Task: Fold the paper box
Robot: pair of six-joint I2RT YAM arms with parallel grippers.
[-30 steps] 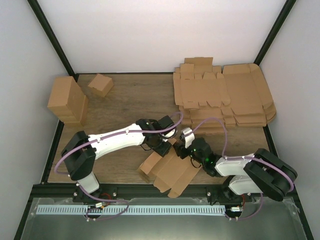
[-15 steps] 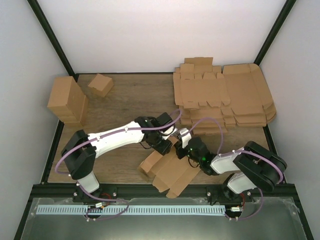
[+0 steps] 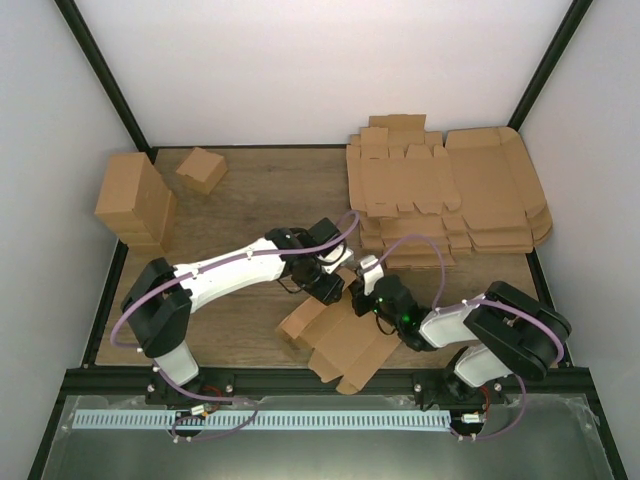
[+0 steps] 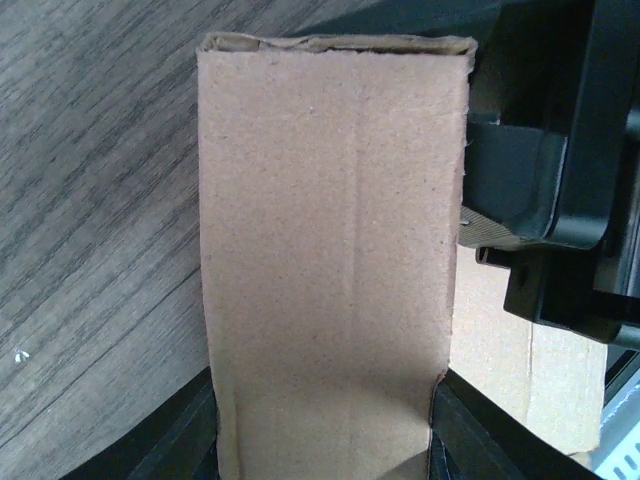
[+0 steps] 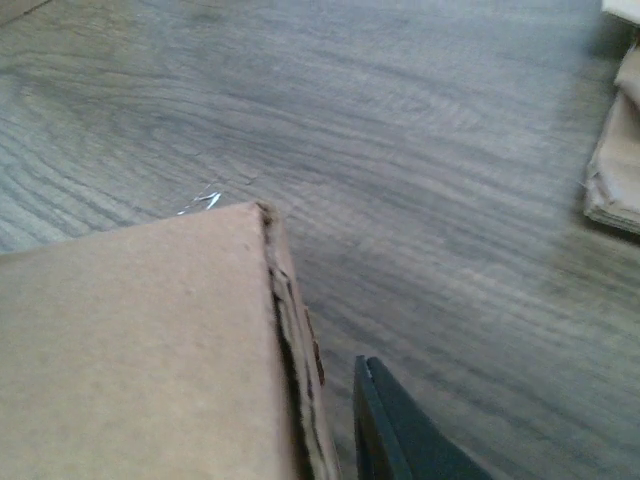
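Here the paper box [image 3: 340, 345], a plain brown die-cut sheet, lies half-flat near the table's [image 3: 250, 200] front edge. The left gripper [image 3: 333, 286] clamps one raised flap [image 4: 330, 250]; whether the right gripper [image 3: 364, 292] pinches the sheet cannot be told.

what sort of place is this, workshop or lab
Probably a robot test cell for box folding: white walls enclose a wooden table, two arms bolted at its near edge work on the paper box, and flat cardboard blanks are stacked far right.

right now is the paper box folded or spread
Partly folded: the paper box has flaps spread on the table, one panel in the left gripper.
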